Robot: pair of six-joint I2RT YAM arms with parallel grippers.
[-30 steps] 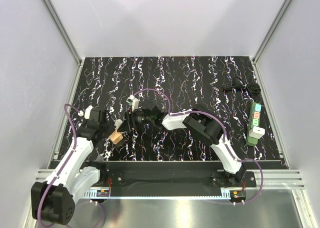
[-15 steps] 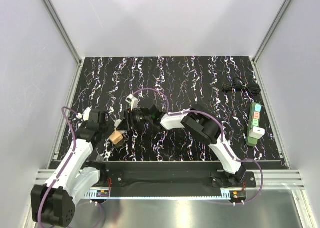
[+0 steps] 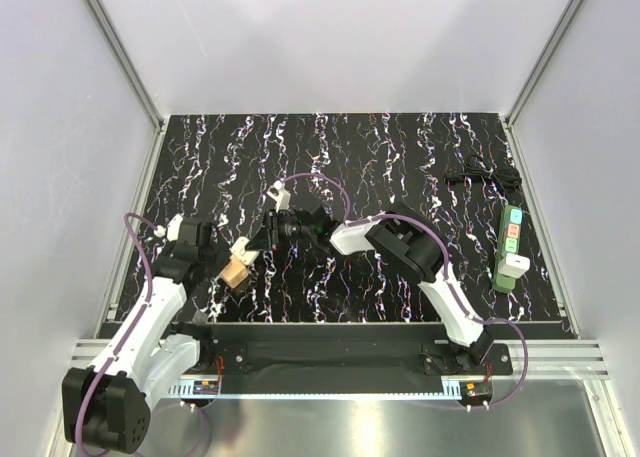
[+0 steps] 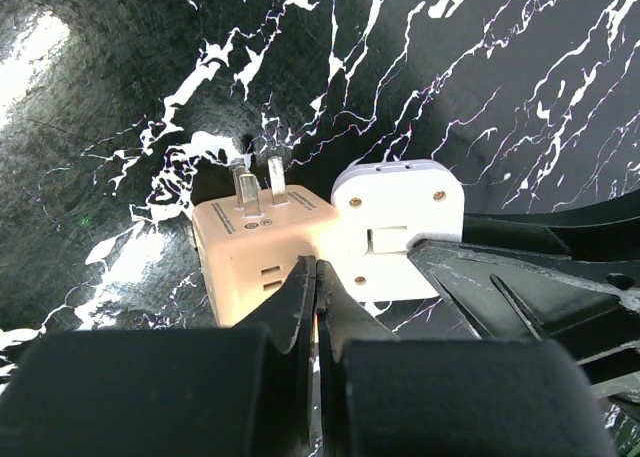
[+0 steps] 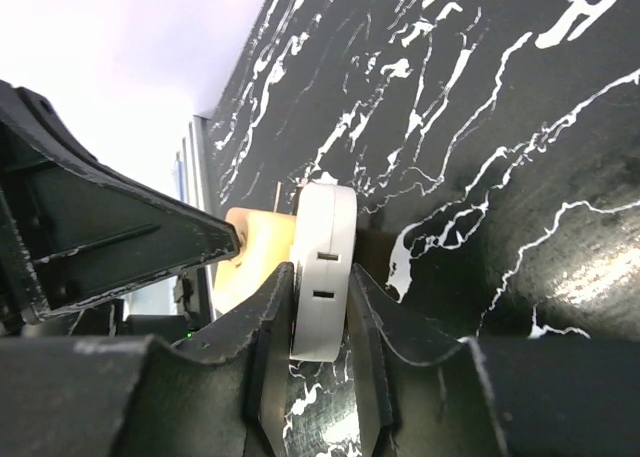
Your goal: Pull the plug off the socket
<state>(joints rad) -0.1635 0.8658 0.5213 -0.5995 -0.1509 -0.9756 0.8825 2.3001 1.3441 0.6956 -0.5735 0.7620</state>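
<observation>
The socket, a dark-green power strip [image 3: 509, 239], lies at the far right with a white plug [image 3: 516, 267] in its near end; neither gripper is near it. At the left, a flat white plug [image 5: 322, 267] sits joined to a beige adapter block [image 4: 255, 247] with three prongs pointing up. My right gripper [image 5: 320, 302] is shut on the white plug, one finger on each flat side. My left gripper [image 4: 318, 282] is shut, fingers together, its tips at the seam between the beige block and the white plug [image 4: 400, 217]. In the top view the block [image 3: 236, 271] sits between both grippers.
A coil of black cable [image 3: 485, 172] lies at the far right, behind the strip. Metal frame rails and white walls close in the black marbled table [image 3: 380, 157] on three sides.
The right wrist has turned and shifted slightly right and away. The beige block and white plug have stayed at nearly the same spot. The left arm has barely moved.
</observation>
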